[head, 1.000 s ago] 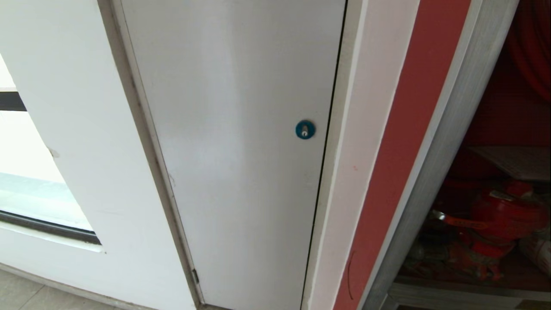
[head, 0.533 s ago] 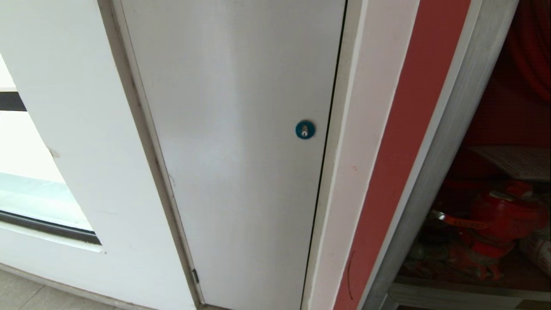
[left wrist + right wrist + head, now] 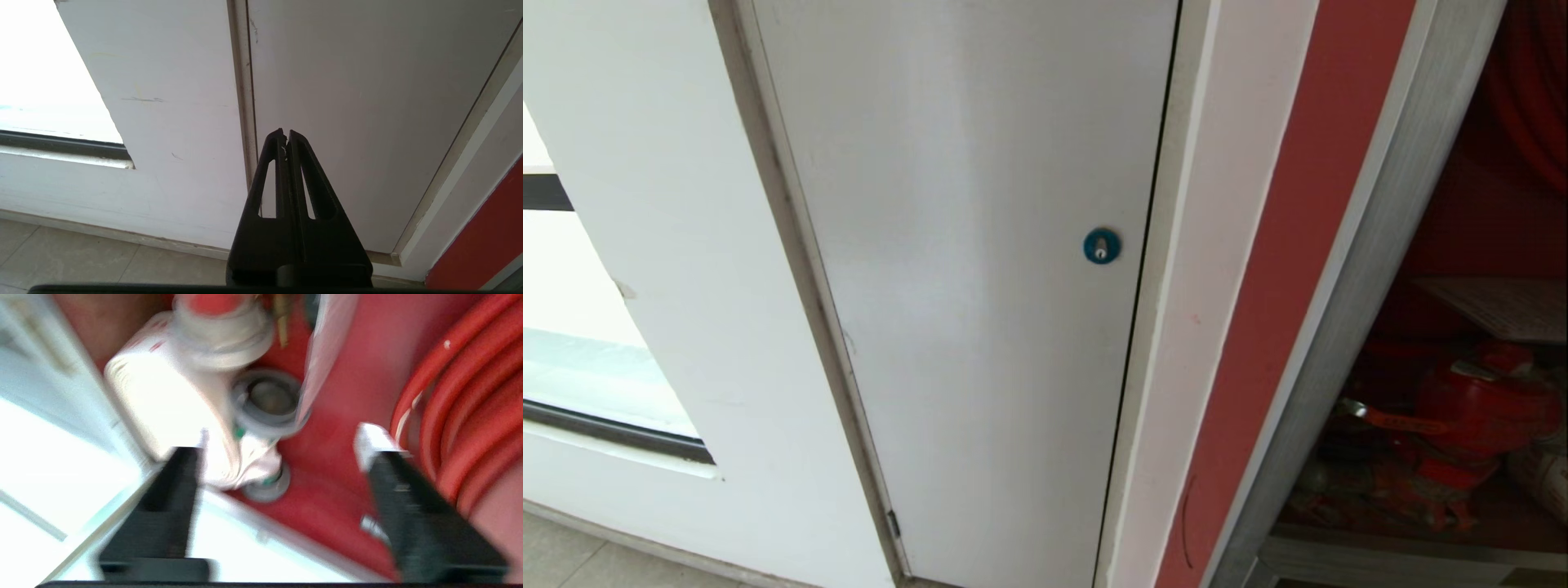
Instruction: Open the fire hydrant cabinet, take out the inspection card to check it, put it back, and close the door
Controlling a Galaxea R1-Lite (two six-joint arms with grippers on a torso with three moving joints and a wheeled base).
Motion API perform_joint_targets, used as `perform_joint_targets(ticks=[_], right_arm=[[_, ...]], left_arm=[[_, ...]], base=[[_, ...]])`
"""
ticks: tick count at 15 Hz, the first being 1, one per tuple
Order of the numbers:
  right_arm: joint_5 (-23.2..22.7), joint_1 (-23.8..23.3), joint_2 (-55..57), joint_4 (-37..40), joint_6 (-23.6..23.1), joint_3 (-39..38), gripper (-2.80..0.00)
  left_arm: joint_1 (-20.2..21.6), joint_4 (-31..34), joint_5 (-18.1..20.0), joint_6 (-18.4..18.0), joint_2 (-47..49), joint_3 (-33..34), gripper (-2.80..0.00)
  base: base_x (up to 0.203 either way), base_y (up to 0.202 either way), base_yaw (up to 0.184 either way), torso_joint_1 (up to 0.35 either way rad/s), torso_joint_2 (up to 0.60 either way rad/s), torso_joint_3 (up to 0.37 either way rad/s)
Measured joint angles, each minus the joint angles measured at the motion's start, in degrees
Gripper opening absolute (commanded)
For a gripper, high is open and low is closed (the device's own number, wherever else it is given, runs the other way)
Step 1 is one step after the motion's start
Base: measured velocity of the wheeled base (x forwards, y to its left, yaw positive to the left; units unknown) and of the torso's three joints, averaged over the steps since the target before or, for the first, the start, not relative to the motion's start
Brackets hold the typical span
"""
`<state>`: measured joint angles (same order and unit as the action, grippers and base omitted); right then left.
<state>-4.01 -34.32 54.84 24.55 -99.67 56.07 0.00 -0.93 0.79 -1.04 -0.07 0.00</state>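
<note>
Reaching into the cabinet (image 3: 1347, 269), right gripper (image 3: 282, 455) is gaping wide, empty; card (image 3: 322, 351) at twelve o'clock is looking thin, floppy, sleeve-slick, so pinch an edge. Left gripper (image 3: 285, 132) is sitting pressed together, idle.

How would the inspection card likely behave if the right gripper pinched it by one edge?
The inspection card is a thin sheet lying inside the open cabinet, so it is probably light and likely to droop. In the right wrist view a clear sleeve edge looks glossy, so it may slip. The right gripper stands open with nothing between its fingers.
</note>
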Motion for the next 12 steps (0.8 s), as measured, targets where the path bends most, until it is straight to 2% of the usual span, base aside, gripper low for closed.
perform_joint_targets(ticks=[2,8,12], right_arm=[[0.49,-0.05,-4.12,2.83,-0.13,-0.07,-2.80],[2.95,-0.02,-9.92,3.44,0.15,-0.22,-2.80],[4.11,-0.05,-12.06,3.47,3.10,-1.19,-2.80]], left_arm=[[0.00,-0.01,-0.02,-0.01,0.00,0.00,-2.80],[0.00,-0.01,0.00,-0.01,0.00,0.00,-2.80],[0.00,-0.01,0.00,0.00,0.00,0.00,-2.80]], base=[[0.000,0.000,0.000,0.000,0.00,0.000],[0.000,0.000,0.000,0.000,0.00,0.000],[0.000,0.000,0.000,0.000,0.00,0.000]])
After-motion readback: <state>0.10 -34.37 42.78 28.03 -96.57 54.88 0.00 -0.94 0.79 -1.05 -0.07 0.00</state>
